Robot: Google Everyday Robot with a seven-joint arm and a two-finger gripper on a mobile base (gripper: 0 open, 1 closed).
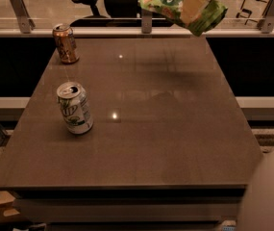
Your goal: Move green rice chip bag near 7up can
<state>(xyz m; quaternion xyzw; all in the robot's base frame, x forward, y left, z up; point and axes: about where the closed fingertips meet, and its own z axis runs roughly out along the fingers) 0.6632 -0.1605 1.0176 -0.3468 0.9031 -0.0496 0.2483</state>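
Observation:
The green rice chip bag (168, 4) hangs in the air above the table's far right edge, tilted, crinkly and light green. My gripper (193, 6) comes down from the top of the view and is shut on the bag's middle, one pale finger (192, 5) lying across its front. The 7up can (75, 108) stands upright on the left half of the table, white and green with an opened silver top, well to the left of and nearer than the bag.
A copper-brown can (65, 43) stands at the table's far left corner. The brown table (175, 143) ends at a rail with posts (146, 22) behind it. An office chair (91, 4) stands beyond. Part of my arm (271, 196) fills the bottom right corner.

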